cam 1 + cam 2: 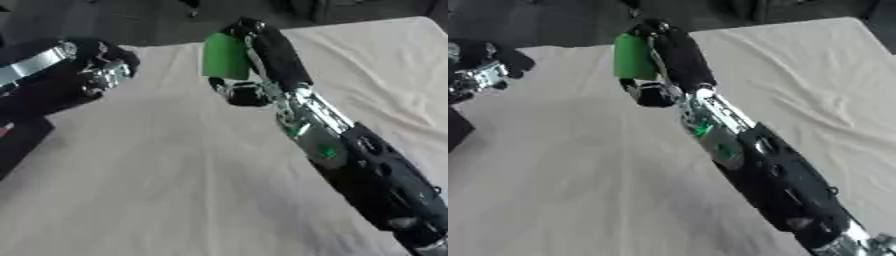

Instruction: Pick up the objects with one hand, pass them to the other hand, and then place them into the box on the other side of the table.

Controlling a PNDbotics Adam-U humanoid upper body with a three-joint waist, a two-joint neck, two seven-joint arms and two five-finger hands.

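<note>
Green cylindrical object (226, 56) held in the right hand (262, 55), whose fingers curl round it, raised above the cloth-covered bench (175, 190) near its far edge. Left hand (101, 70) waits well left of the green object; whether its fingers are spread cannot be told. Judged risk: release before the left hand closes would drop the object, which could roll off the bench's far edge.
</note>
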